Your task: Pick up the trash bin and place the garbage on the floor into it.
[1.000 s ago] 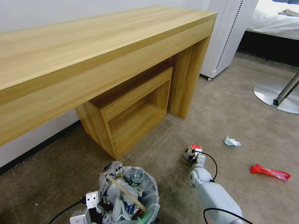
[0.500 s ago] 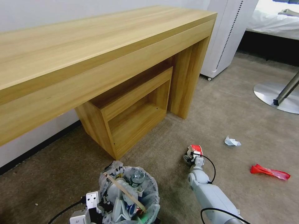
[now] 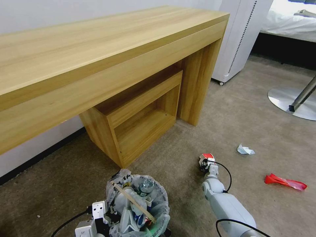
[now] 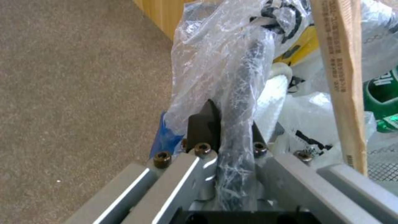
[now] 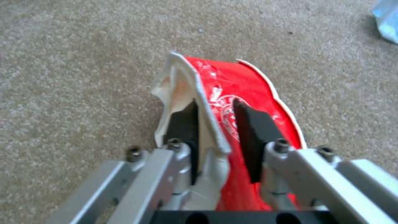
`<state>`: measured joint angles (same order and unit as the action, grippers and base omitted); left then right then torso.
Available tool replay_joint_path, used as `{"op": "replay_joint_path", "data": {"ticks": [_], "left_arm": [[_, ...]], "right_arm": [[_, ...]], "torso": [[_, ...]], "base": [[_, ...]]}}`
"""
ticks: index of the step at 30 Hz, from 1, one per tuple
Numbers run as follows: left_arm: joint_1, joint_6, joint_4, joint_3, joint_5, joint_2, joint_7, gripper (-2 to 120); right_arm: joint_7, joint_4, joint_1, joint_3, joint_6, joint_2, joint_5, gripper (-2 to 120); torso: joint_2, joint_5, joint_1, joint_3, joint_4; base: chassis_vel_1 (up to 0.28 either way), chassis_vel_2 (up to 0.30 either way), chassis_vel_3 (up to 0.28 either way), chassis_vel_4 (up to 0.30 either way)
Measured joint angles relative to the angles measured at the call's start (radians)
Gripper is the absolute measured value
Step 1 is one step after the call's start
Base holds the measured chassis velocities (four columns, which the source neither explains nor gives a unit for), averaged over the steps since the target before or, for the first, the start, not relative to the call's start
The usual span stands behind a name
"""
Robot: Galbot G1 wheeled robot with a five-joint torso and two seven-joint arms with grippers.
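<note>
The small round dark trash bin, lined with a crinkly translucent white plastic bag with black print and a yellow mark, sits at the near left, in front of the light wood desk and its low open shelf unit. The left gripper is clamped on the bin's dark rim through the bag. Inside lie a clear bottle with a green label whose white lettering is cut off and unreadable, crumpled white wrappers, and a thin flat wooden stick lying slantwise across the mouth, its far end to the left, its near end to the right; rows of small print run along it but are too fine to read. To the right, the right gripper is closing on the wall of a crushed red-and-white paper cup between its dark pads, just above the beige short-pile carpet floor; the cup's long axis runs away from the gripper, with a faint white emblem on the red face. Farther right on the floor lie a crumpled white-and-blue wrapper and a flat red packet, well apart.
</note>
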<state>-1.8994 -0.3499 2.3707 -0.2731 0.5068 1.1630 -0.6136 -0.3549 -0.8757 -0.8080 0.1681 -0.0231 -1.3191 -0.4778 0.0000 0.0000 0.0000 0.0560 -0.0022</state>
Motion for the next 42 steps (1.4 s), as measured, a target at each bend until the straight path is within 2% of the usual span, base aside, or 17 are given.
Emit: {"op": "replay_joint_path", "data": {"ticks": [1, 3, 6, 14, 15, 16, 17, 18, 19, 20, 21, 24, 25, 28, 33, 35, 42], "left_arm": [[0.000, 0.000, 0.000, 0.000, 0.000, 0.000, 0.000, 0], [0.001, 0.000, -0.001, 0.000, 0.002, 0.000, -0.002, 0], [0.001, 0.000, -0.001, 0.000, 0.002, 0.000, -0.003, 0], [-0.005, 0.001, -0.003, 0.001, 0.000, 0.007, -0.003, 0], [-0.009, 0.002, -0.002, 0.001, -0.002, 0.010, -0.003, 0], [-0.011, 0.002, 0.001, 0.001, -0.002, 0.012, -0.003, 0], [-0.011, 0.002, 0.001, 0.001, -0.002, 0.012, -0.003, 0], [-0.012, 0.001, 0.012, -0.001, 0.004, 0.013, -0.002, 0], [-0.012, 0.000, 0.020, -0.006, 0.011, 0.012, -0.002, 0], [-0.011, -0.002, 0.028, -0.012, 0.019, 0.011, -0.003, 0], [-0.011, -0.002, 0.028, -0.012, 0.019, 0.011, -0.003, 0], [0.005, -0.012, 0.048, -0.017, 0.048, 0.020, -0.015, 0], [0.005, -0.012, 0.048, -0.017, 0.048, 0.020, -0.015, 0], [0.012, -0.014, 0.061, -0.025, 0.081, 0.028, -0.022, 0], [0.017, -0.019, 0.075, -0.041, 0.129, 0.030, -0.030, 0], [0.016, -0.032, 0.082, -0.050, 0.148, 0.030, -0.027, 0], [0.020, -0.038, 0.071, -0.050, 0.142, 0.055, -0.021, 0]], "right_arm": [[0.000, 0.000, 0.000, 0.000, 0.000, 0.000, 0.000, 18], [0.001, -0.003, 0.000, -0.005, -0.001, 0.005, -0.004, 7], [0.001, -0.006, 0.000, -0.007, -0.003, 0.006, -0.006, 1], [0.008, -0.066, -0.041, -0.006, -0.012, 0.019, -0.017, 0], [0.049, -0.114, -0.061, 0.005, -0.042, 0.035, -0.027, 0], [0.144, -0.167, -0.077, 0.026, -0.134, 0.054, -0.029, 0], [0.144, -0.167, -0.077, 0.026, -0.134, 0.054, -0.029, 0], [0.323, -0.257, -0.093, 0.044, -0.269, 0.084, -0.054, 0], [0.443, -0.350, -0.107, 0.048, -0.330, 0.121, -0.105, 0], [0.535, -0.440, -0.122, 0.049, -0.356, 0.164, -0.164, 0], [0.535, -0.440, -0.122, 0.049, -0.356, 0.164, -0.164, 0], [0.714, -0.656, -0.156, 0.027, -0.380, 0.282, -0.299, 0], [0.714, -0.656, -0.156, 0.027, -0.380, 0.282, -0.299, 0], [0.838, -0.824, -0.187, -0.006, -0.373, 0.360, -0.383, 0], [0.957, -0.923, -0.200, -0.049, -0.368, 0.425, -0.414, 0], [1.004, -0.978, -0.201, -0.108, -0.355, 0.477, -0.442, 0], [0.987, -1.071, -0.186, -0.295, -0.318, 0.553, -0.488, 0]], "torso": [[0.000, 0.0000, 0.000, 0.000, 0.0000], [0.000, 0.0000, 0.000, 0.000, 0.0000], [0.000, 0.0000, 0.000, 0.000, 0.0000], [0.000, 0.0002, 0.000, 0.000, 0.0000], [0.000, 0.0002, 0.000, 0.000, 0.0000], [0.000, 0.0000, 0.000, 0.000, -0.0001], [0.000, 0.0000, 0.000, 0.000, -0.0001], [0.000, 0.0002, 0.000, 0.000, 0.0000], [0.000, 0.0005, 0.000, 0.000, 0.0003], [0.000, -0.0001, 0.000, 0.000, 0.0003], [0.000, -0.0001, 0.000, 0.000, 0.0003], [0.000, -0.0001, 0.000, 0.000, -0.0003], [0.000, -0.0001, 0.000, 0.000, -0.0003], [0.000, -0.0003, 0.000, 0.000, 0.0000], [0.000, -0.0001, 0.000, 0.000, 0.0000], [0.000, 0.0002, 0.000, 0.000, 0.0000], [0.000, -0.0002, 0.000, 0.000, 0.0000]], "base": [[0.000, 0.000, 0.000, 0.000], [0.000, 0.000, 0.000, 0.000], [0.000, 0.000, 0.000, 0.000], [0.000, 0.000, 0.000, 0.000], [0.000, 0.000, 0.000, 0.000], [0.000, 0.000, 0.000, 0.000], [0.000, 0.000, 0.000, 0.000], [0.000, 0.000, 0.000, 0.000], [0.000, 0.000, 0.000, 0.000], [0.000, 0.000, 0.000, 0.000], [0.000, 0.000, 0.000, 0.000], [0.000, 0.000, 0.000, 0.000], [0.000, 0.000, 0.000, 0.000], [0.000, 0.000, 0.000, 0.000], [0.000, 0.000, 0.000, 0.000], [0.000, 0.000, 0.000, 0.000], [0.000, 0.000, 0.000, 0.000]]}}
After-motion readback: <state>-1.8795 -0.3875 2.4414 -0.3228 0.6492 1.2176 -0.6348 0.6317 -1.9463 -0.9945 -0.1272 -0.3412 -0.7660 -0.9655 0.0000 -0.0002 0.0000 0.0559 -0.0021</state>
